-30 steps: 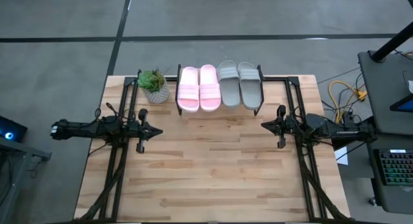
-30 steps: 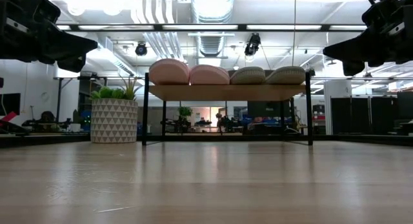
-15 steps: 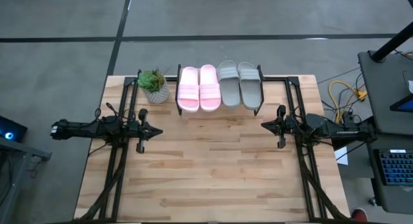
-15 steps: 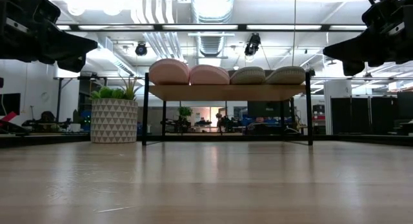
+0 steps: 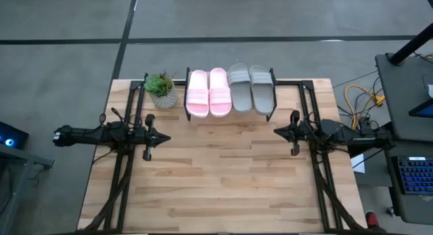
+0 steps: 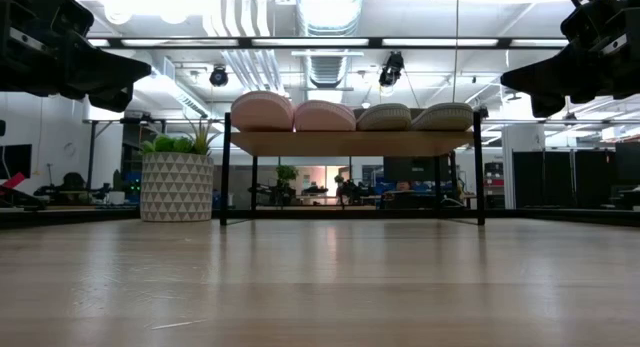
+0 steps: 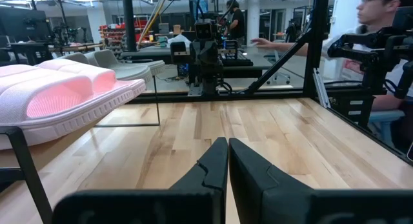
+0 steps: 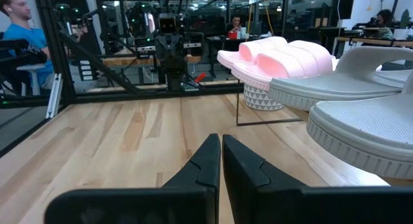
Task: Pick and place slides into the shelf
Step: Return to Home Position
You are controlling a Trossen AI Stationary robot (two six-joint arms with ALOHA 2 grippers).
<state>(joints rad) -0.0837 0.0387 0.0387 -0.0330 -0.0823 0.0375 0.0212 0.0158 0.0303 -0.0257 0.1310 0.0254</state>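
All the slides lie side by side on the shelf [image 5: 230,116] at the table's far edge: the pale pink pair [image 5: 208,92] on its left half, the grey-beige pair [image 5: 250,88] on its right half, soles flat on the plank top [image 6: 350,143]. My left gripper [image 5: 166,137] hovers above the table's left side, shut and holding nothing. My right gripper [image 5: 276,131] hovers above the table's right side, also shut and holding nothing. In the left wrist view the pink slides [image 7: 64,95] show; in the right wrist view the grey-beige slides [image 8: 348,101] are near and the pink ones [image 8: 277,59] farther off.
A small plant in a patterned white pot [image 5: 162,91] stands left of the shelf at the far edge. Bare wooden tabletop [image 5: 223,174] spreads between and in front of the arms. People sit beyond the table's sides [image 7: 381,30], [image 8: 19,30].
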